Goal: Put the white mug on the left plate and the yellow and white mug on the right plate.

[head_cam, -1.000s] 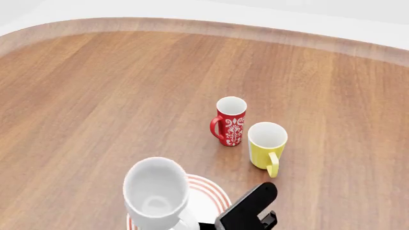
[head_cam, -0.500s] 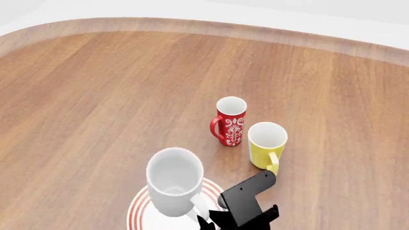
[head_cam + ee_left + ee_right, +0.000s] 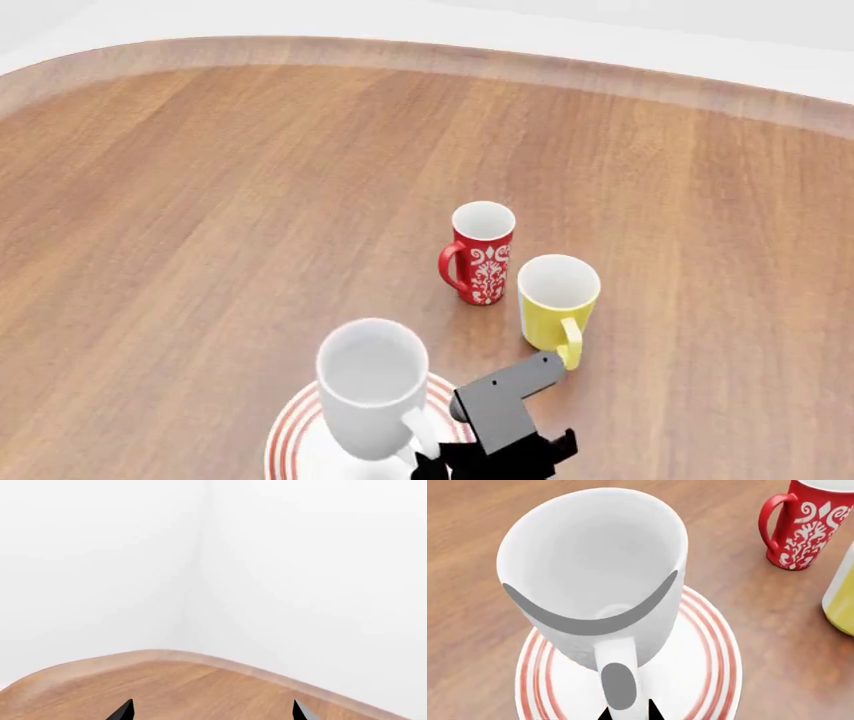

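Pinching the loop handle of the white mug [image 3: 594, 575], the right gripper [image 3: 627, 711] is holding it over the left plate [image 3: 707, 680], though I can't tell if the base is touching yet. Glazed ceramic is looking slippery, stiff and chippable, so the handle is the sane grab point. Left gripper [image 3: 210, 711] is idling with tips spread. The yellow and white mug [image 3: 557, 312] is waiting beside the red mug [image 3: 479, 252].

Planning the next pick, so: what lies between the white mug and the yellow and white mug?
Only bare wooden table, seen in the head view, between the white mug and the yellow and white mug; the red mug stands farther back.
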### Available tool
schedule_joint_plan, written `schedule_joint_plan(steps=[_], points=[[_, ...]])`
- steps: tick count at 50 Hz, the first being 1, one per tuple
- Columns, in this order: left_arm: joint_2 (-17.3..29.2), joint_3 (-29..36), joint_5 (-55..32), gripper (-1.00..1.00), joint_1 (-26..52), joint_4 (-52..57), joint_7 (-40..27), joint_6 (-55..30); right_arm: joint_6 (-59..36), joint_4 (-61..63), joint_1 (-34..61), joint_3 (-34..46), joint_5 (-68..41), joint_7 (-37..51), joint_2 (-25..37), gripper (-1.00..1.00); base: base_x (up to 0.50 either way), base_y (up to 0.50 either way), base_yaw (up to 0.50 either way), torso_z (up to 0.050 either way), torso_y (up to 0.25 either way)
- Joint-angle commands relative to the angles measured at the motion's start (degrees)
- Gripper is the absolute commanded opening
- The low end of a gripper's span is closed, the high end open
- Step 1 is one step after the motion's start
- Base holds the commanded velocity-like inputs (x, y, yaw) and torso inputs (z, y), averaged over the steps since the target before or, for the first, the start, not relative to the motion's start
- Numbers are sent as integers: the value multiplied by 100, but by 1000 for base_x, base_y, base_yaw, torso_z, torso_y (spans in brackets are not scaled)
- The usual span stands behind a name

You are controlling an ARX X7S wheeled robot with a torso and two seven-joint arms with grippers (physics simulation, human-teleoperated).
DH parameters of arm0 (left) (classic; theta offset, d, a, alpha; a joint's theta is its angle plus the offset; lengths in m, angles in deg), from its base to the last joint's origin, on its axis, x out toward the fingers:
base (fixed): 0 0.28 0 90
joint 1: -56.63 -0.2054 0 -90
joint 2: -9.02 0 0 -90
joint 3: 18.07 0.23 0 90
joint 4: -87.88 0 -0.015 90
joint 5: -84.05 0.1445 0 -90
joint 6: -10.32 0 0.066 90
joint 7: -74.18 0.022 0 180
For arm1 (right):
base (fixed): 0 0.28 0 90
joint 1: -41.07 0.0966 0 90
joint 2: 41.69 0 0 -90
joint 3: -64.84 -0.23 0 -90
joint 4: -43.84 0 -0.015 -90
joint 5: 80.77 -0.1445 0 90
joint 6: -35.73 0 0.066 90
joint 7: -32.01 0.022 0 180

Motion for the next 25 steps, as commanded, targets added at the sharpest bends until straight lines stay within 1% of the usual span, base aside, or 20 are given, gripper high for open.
schedule_joint_plan(steps=[1,7,15,25], points=[[28,-33,-53,100,-65,106,-20,33,-5,-371,181,63,3,8,-70,-100,0,0,0,0,10],[58,-86,-113,100,-147,232,-35,58,-40,-502,226,102,11,41,-108,-100,0,0,0,0,0],[68,-88,-134,100,-153,239,-44,77,-170,-336,201,146,-20,32,-70,-100,0,0,0,0,0],[75,-59,-116,100,-151,206,-52,92,-74,-469,229,182,19,130,-79,-100,0,0,0,0,0]])
